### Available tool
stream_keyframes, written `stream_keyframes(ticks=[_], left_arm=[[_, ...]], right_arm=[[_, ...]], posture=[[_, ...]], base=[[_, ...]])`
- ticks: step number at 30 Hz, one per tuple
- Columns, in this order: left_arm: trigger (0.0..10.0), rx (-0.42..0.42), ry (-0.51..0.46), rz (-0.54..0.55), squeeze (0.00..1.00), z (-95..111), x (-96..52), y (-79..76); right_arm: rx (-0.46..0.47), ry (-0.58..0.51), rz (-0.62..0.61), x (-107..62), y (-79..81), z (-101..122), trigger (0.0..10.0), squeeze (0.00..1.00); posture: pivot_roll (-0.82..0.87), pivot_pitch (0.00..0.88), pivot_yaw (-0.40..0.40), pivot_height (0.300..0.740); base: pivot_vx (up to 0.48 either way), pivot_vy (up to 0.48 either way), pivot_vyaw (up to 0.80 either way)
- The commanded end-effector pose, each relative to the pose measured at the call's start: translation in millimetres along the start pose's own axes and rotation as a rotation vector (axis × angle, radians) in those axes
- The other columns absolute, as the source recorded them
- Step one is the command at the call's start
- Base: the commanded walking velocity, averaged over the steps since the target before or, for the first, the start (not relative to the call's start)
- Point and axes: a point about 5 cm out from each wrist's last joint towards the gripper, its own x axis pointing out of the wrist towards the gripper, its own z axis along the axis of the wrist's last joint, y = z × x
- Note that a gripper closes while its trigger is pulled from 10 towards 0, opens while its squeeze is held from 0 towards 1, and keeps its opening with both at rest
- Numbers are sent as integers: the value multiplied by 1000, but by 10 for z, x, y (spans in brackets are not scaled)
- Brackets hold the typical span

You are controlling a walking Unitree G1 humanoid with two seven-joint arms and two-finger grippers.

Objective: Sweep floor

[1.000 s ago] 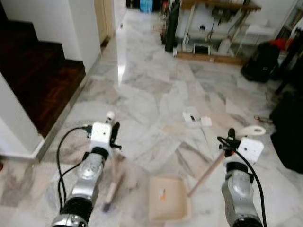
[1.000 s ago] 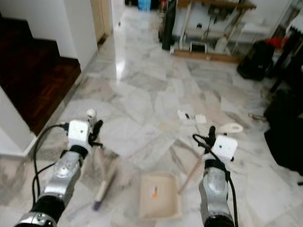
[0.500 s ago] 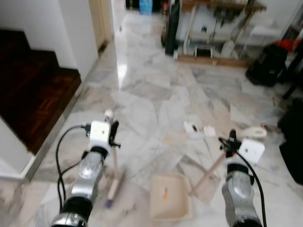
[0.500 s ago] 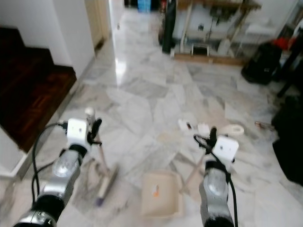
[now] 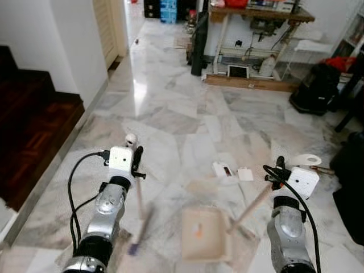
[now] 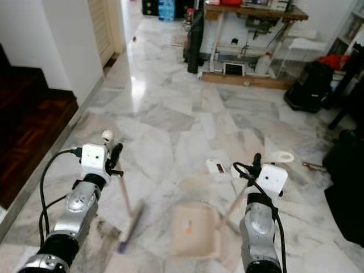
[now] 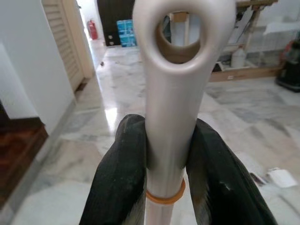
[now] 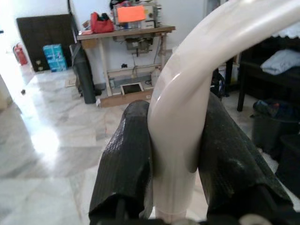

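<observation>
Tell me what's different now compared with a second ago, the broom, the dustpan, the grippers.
Mostly the robot has moved forward, so more of the room ahead shows. The left gripper stays shut on the broom, whose blurred head suggests a sweeping stroke. The right gripper stays shut on the dustpan handle, pan on the floor between the arms. The paper scraps lie as before.

bright indoor light, window glare on marble floor, lower foreground motion-blurred.

Broom lies left of the dustpan, paper scraps beyond.
</observation>
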Motion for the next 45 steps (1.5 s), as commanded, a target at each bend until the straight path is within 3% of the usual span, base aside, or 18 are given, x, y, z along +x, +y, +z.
stream_keyframes(ticks=[1, 45], left_arm=[[10000, -18, -51, -20, 0, 111, 60, -89], [10000, -21, -51, -20, 0, 120, 75, -102]], right_arm=[[-17, -37, -21, 39, -81, 75, 10000, 0], [-3, -33, -43, 57, -118, 87, 10000, 0]], posture=[[173, 0, -40, 740], [168, 0, -40, 740]], base=[[480, 0, 0], [476, 0, -79]])
